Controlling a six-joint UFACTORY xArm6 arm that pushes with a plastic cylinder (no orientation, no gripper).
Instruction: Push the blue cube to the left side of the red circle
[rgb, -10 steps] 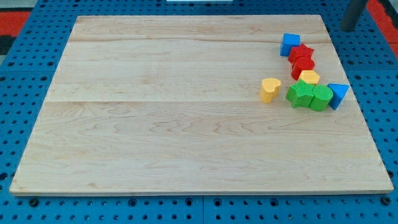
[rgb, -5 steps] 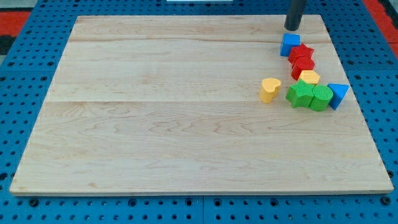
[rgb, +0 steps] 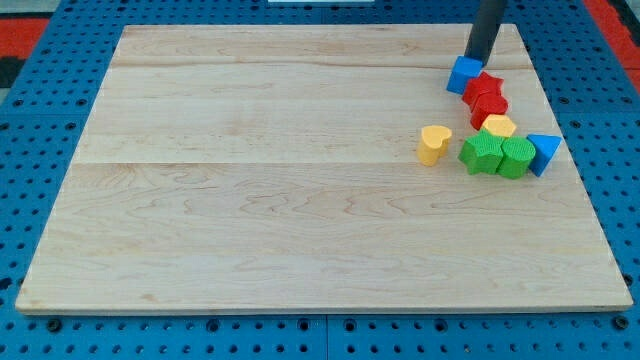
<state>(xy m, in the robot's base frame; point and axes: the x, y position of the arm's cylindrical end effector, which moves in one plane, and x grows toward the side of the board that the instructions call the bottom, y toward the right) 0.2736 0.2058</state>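
The blue cube (rgb: 463, 76) sits at the top of a cluster of blocks near the board's right edge. It touches a red block (rgb: 487, 86) on its right, and a second red block (rgb: 488, 106) lies just below that one. The lower red block is the circle. My tip (rgb: 478, 58) is at the blue cube's upper right corner, touching it or nearly so.
Below the red blocks lie a yellow block (rgb: 498, 125), two green blocks (rgb: 481, 152) (rgb: 516, 157) and a blue triangle (rgb: 543, 152). A yellow heart (rgb: 433, 143) stands alone to their left. All rest on the wooden board (rgb: 250, 200).
My tip has moved from beyond the board's top right corner leftward and down to the blue cube. The cube has shifted and turned slightly to the left.
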